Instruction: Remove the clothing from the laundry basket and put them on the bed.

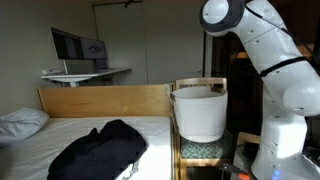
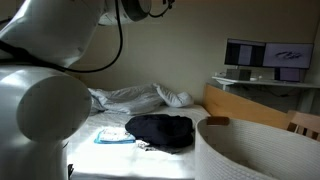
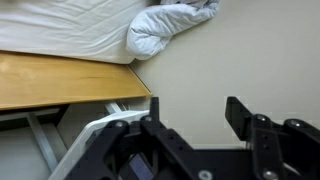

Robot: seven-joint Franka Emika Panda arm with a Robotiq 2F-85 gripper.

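Note:
A large black garment (image 1: 100, 148) (image 2: 160, 131) lies in a heap on the white sheet of the bed (image 1: 55, 135) (image 2: 112, 118). A pale flat piece of fabric (image 2: 115, 137) rests beside it. The white laundry basket (image 1: 198, 112) (image 2: 250, 150) stands at the foot of the bed; its inside is partly visible. In the wrist view my gripper (image 3: 195, 115) is open with nothing between its fingers, facing the beige wall beside the bed's wooden frame (image 3: 60, 80). The first exterior view doesn't show the gripper, because the arm rises out of the frame; the second shows it only at the very top edge.
A white pillow (image 1: 22, 122) and bunched white bedding (image 2: 135, 97) (image 3: 170, 25) lie at the head of the bed. The wooden end board (image 1: 105, 100) stands next to the basket. A desk with monitors (image 1: 78, 45) (image 2: 265, 55) is behind. The robot's base (image 1: 275, 140) is beside the basket.

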